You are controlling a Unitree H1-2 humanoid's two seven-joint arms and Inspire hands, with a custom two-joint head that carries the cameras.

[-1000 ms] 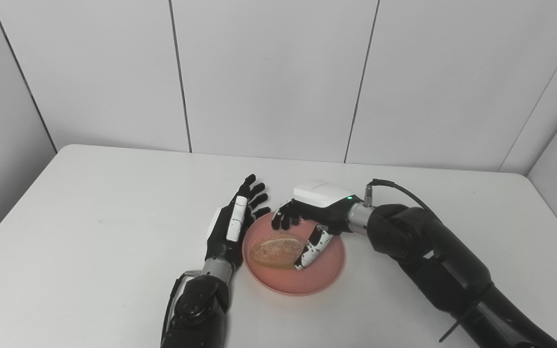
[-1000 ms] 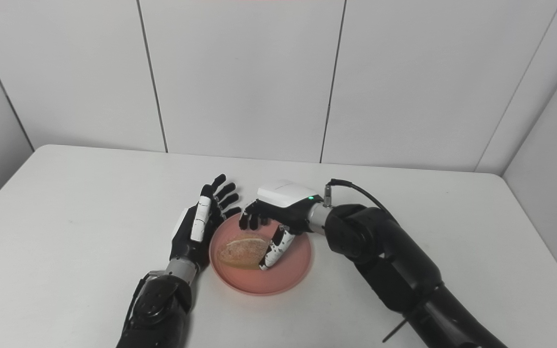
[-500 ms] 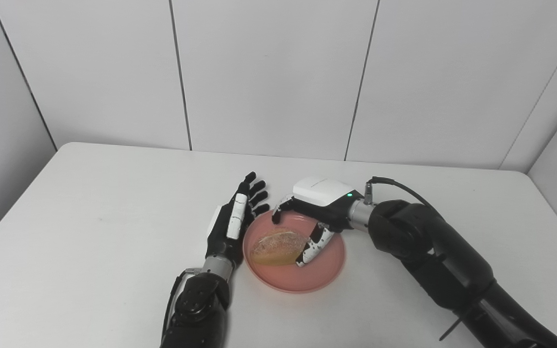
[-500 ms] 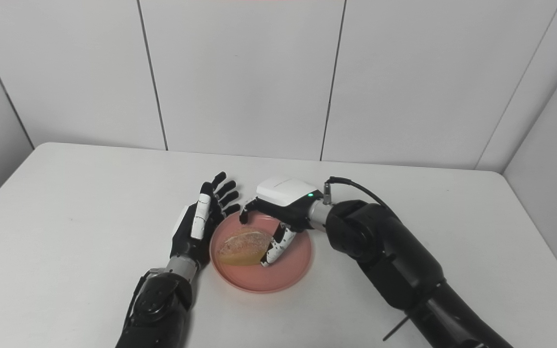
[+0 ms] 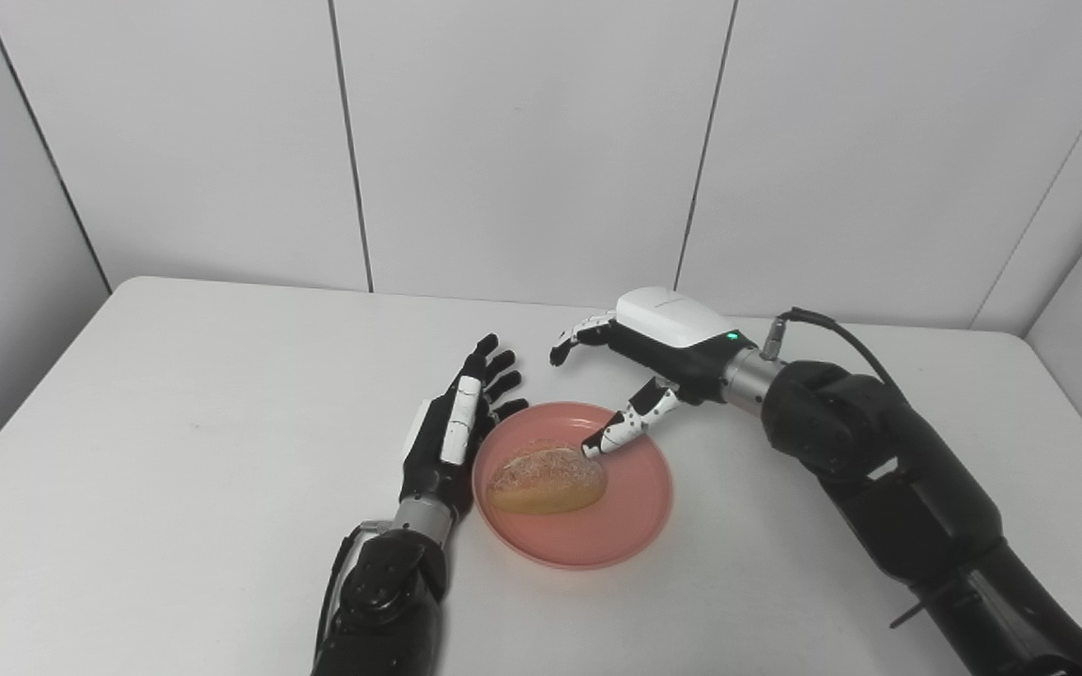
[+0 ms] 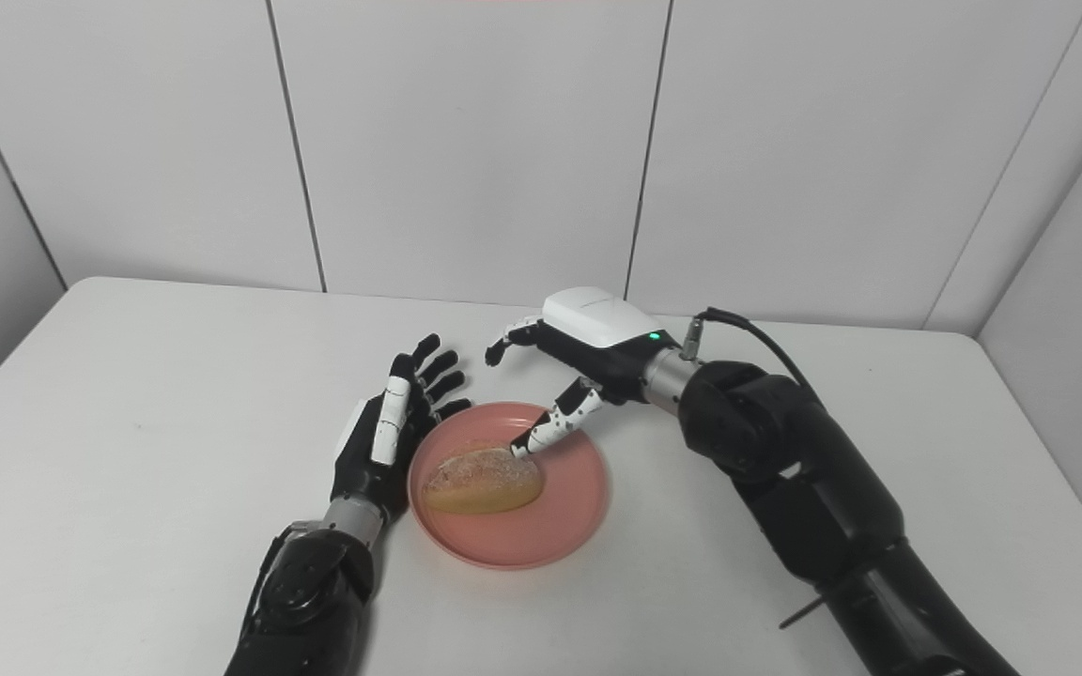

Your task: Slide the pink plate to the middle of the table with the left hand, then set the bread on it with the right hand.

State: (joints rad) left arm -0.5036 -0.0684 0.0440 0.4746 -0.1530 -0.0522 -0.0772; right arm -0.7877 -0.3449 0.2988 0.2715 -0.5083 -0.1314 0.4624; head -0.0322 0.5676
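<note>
A: Evidently both steps were complete: bread [image 5: 547, 480] lay on the pink plate [image 5: 630, 526], mid-table.

B: Confirmed. Right hand [image 5: 663, 343] spread, empty, at one o'clock above it; left hand [image 5: 452, 432] spread flat at nine o'clock.

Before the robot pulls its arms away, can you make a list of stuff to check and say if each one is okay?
1. Bread lies on the pink plate: ok.
2. Right hand is open, holding nothing: ok.
3. Right hand is clear of the bread: cannot tell; its thumb tip looks very close to the top of the bread.
4. Left hand is open, beside the plate's left rim: ok.
5. Left hand touches the plate: cannot tell.
6. Plate sits near the middle of the table: ok.
</note>
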